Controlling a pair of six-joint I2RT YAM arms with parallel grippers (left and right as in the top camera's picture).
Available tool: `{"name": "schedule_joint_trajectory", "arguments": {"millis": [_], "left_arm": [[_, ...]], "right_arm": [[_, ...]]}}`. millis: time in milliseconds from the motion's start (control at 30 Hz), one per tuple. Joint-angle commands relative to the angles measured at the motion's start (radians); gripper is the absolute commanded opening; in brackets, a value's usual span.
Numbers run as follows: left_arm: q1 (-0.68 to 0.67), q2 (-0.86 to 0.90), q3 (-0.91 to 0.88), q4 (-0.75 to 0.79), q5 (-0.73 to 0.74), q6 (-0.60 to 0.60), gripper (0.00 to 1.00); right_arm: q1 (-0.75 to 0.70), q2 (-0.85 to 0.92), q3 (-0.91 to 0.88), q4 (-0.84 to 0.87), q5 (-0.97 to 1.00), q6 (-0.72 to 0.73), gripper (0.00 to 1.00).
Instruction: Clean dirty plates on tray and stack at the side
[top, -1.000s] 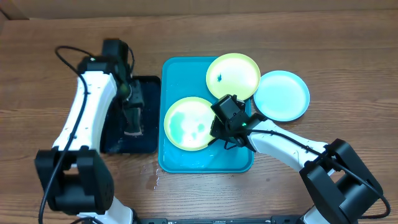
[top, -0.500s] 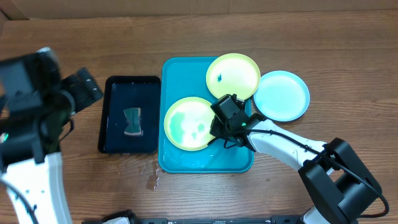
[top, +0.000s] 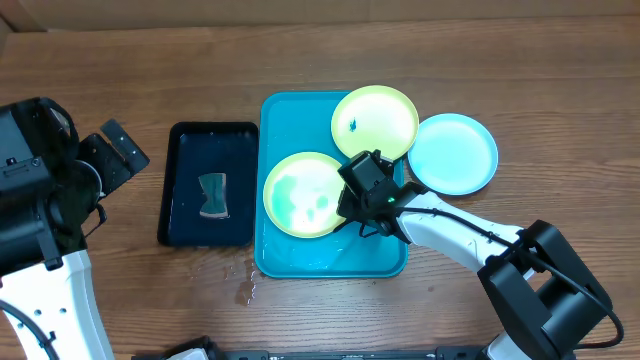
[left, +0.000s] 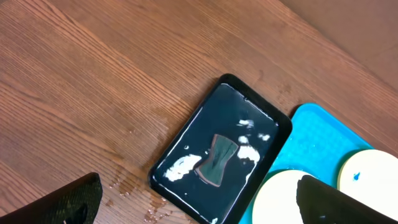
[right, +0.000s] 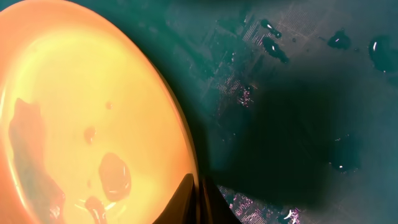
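Observation:
A wet yellow-green plate lies on the turquoise tray. My right gripper is shut on that plate's right rim; in the right wrist view the fingers pinch the edge of the plate. A second yellow-green plate with a small dark smudge rests across the tray's far right corner. On the table to the tray's right sits a light blue plate. Raised high at the far left, my left gripper is open and holds nothing.
A black tray left of the turquoise one holds water and a dark sponge. In the left wrist view that sponge lies mid-tray. Water drops wet the wood by the trays' near edge.
My left arm rose away from the black tray toward the far left, its gripper opening and the sponge staying in the tray. My right gripper closed on the wet plate's rim.

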Motion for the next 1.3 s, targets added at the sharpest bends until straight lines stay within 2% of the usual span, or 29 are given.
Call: {"name": "schedule_joint_trajectory", "arguments": {"millis": [0, 67, 133, 200, 267, 367, 500, 633, 833, 967, 1267], "left_arm": [[0.004, 0.01, 0.006, 0.001, -0.014, -0.024, 1.0], [0.004, 0.013, 0.006, 0.001, -0.014, -0.024, 1.0], [0.004, 0.014, 0.006, 0.001, -0.014, -0.024, 1.0], [0.004, 0.014, 0.006, 0.001, -0.014, -0.024, 1.0], [0.004, 0.014, 0.006, 0.001, -0.014, -0.024, 1.0], [0.004, 0.014, 0.006, 0.001, -0.014, -0.024, 1.0], [0.004, 0.014, 0.006, 0.001, -0.014, -0.024, 1.0], [0.004, 0.014, 0.006, 0.001, -0.014, -0.024, 1.0], [0.004, 0.014, 0.006, 0.001, -0.014, -0.024, 1.0], [0.004, 0.014, 0.006, 0.001, -0.014, -0.024, 1.0], [0.004, 0.014, 0.006, 0.001, -0.014, -0.024, 1.0]], "right_arm": [[0.002, 0.006, 0.004, 0.005, 0.017, 0.0, 0.19], [0.002, 0.006, 0.004, 0.008, 0.017, 0.0, 0.24], [0.002, 0.009, 0.004, 0.009, 0.018, 0.0, 0.23], [0.002, 0.014, 0.004, 0.01, 0.017, 0.0, 0.17], [0.002, 0.014, 0.004, 0.011, 0.016, 0.003, 0.06], [0.001, 0.013, 0.005, 0.002, 0.004, -0.002, 0.04], [-0.04, -0.037, 0.064, -0.14, -0.074, -0.006, 0.04], [-0.107, -0.132, 0.181, -0.284, -0.153, -0.085, 0.04], [-0.112, -0.168, 0.355, -0.426, -0.132, -0.109, 0.04], [-0.069, -0.166, 0.393, -0.398, -0.055, -0.082, 0.04], [0.084, -0.046, 0.393, -0.164, 0.069, -0.072, 0.04]]}}
